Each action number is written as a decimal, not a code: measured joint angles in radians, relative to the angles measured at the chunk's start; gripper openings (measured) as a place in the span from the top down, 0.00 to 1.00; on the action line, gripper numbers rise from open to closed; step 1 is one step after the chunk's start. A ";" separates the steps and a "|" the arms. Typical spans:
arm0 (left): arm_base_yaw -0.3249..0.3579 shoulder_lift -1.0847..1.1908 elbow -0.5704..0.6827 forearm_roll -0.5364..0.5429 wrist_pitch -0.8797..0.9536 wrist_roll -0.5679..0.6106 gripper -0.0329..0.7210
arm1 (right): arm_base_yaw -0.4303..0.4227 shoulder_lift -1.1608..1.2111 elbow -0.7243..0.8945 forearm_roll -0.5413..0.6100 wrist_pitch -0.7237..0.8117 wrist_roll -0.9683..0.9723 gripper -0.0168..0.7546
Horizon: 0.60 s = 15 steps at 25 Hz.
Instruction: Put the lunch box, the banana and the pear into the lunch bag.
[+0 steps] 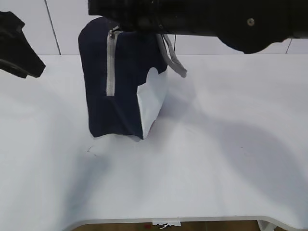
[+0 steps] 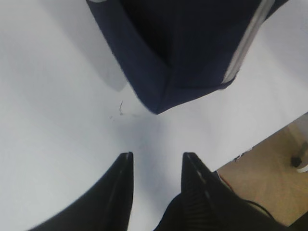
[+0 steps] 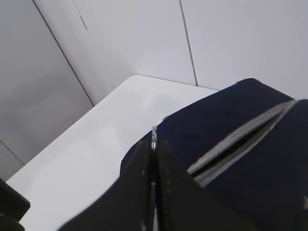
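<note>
The navy-blue lunch bag (image 1: 118, 82) hangs from my right gripper just off the white table, with a grey zipper down its near side and a white lower panel. My right gripper (image 3: 154, 143) is over the bag's top, shut on the metal ring zipper pull (image 3: 154, 134); the grey zipper (image 3: 240, 139) runs away to the right. In the exterior view the right arm (image 1: 202, 19) crosses above the bag. My left gripper (image 2: 156, 156) is open and empty above the bare table, short of the bag's lower corner (image 2: 159, 103). The lunch box, banana and pear are out of view.
The table's front edge (image 1: 192, 220) runs along the bottom of the exterior view, with floor (image 2: 269, 178) beyond it in the left wrist view. A white panelled wall (image 1: 62, 24) stands behind the table. The left arm (image 1: 17, 48) hangs at the far left.
</note>
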 joint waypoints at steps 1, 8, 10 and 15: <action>0.000 0.000 0.000 -0.019 -0.013 0.011 0.60 | 0.005 0.002 -0.003 0.000 0.004 0.000 0.98; 0.000 0.051 0.000 -0.092 -0.110 0.088 0.54 | 0.004 0.002 -0.007 0.000 0.026 0.000 0.98; 0.000 0.066 0.000 -0.110 -0.124 0.125 0.53 | 0.004 0.002 -0.007 0.000 0.033 0.000 0.98; 0.000 0.119 0.000 -0.183 -0.159 0.220 0.53 | 0.004 0.002 -0.007 0.001 0.038 0.002 0.98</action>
